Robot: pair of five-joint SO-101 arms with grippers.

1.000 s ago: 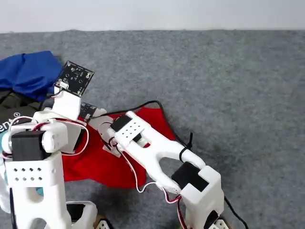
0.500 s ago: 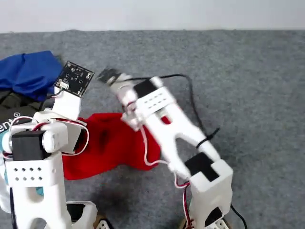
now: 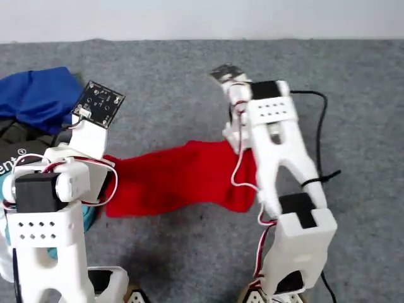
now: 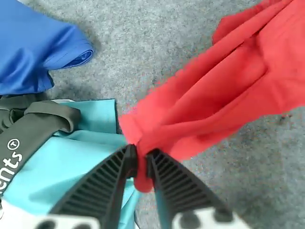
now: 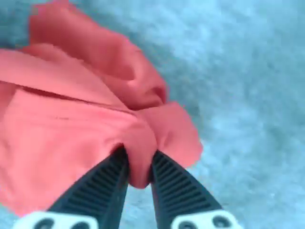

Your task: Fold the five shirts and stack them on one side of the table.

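- Red cotton shirt (image 3: 177, 180): pulled into a long, wrinkled band, bunched into folds at both ends, hanging over the grey felt table (image 3: 158, 76). One end is near the crumpled blue shirt (image 3: 38, 95), the other well apart from it.
- Left gripper (image 4: 138, 155): fingers pinched narrow on the red shirt's end nearer the blue shirt.
- Right gripper (image 5: 138, 160): fingers clamped on a fold at the red shirt's far end.
- Teal shirt (image 4: 71, 157): flat, just beside the blue shirt, under the left gripper.
- Dark grey shirt with white print (image 4: 33, 124): lies between the blue shirt and the teal shirt, touching both.
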